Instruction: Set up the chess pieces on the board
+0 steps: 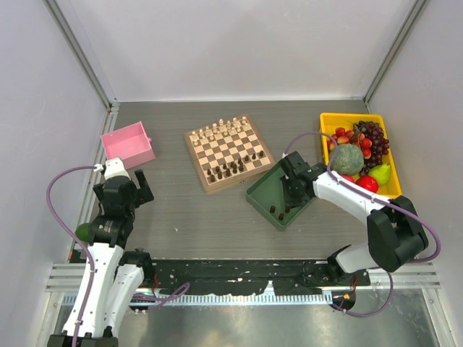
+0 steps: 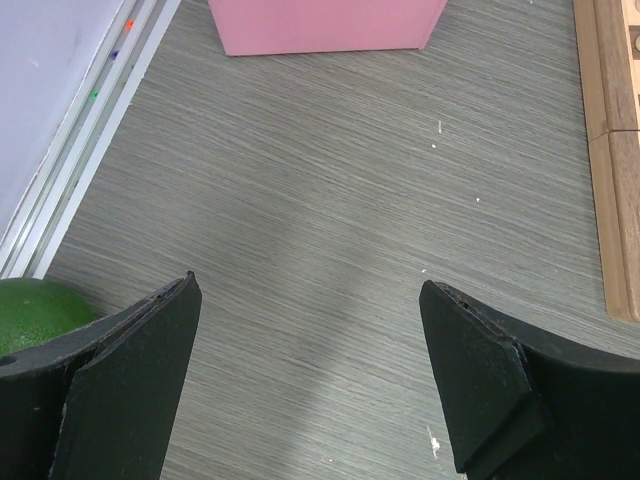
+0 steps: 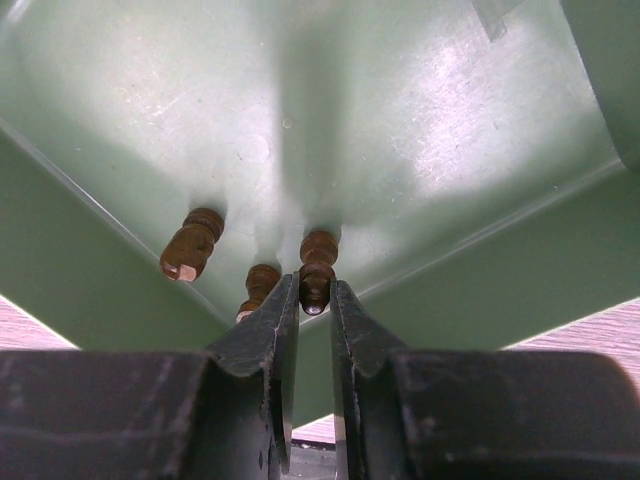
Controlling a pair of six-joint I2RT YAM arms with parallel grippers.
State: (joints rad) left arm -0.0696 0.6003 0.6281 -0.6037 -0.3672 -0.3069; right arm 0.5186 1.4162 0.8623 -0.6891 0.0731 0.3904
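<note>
**A:** Dark chessman (image 3: 317,265): where is it, and is it held?

**B:** It is in the low corner of the green tray (image 3: 430,130). The right fingers (image 3: 313,305) are closed on its near end, one on each side. Its long axis runs straight out from the fingertips toward the tray's middle, so the pinch is across its width. It looks to be lying rather than standing, but I can't be sure.

**A:** What is next to it?

**B:** Two more dark chessmen are in the same corner. One (image 3: 262,283) is just beside the held piece and the other (image 3: 190,243) is a little further along the tray wall. Neither is gripped.

**A:** And the chessboard?

**B:** The chessboard (image 1: 228,152) is just beside the tray's far-left corner. Dark pieces (image 1: 230,170) fill the rows facing the tray, and cream chessmen (image 1: 221,132) the rows away from it.

**A:** Which arm is closer?

**B:** The right arm, which is already inside the tray. The left fingers (image 2: 310,300) are spread wide over bare worktop (image 2: 330,180) and hold nothing. They sit well apart from the tray, beyond the board.

**A:** What is the next move?

**B:** My judgement is a lift clear of the tray wall, then a carry to the far left. The piece must be turned base-down before it is set on a square.
</note>
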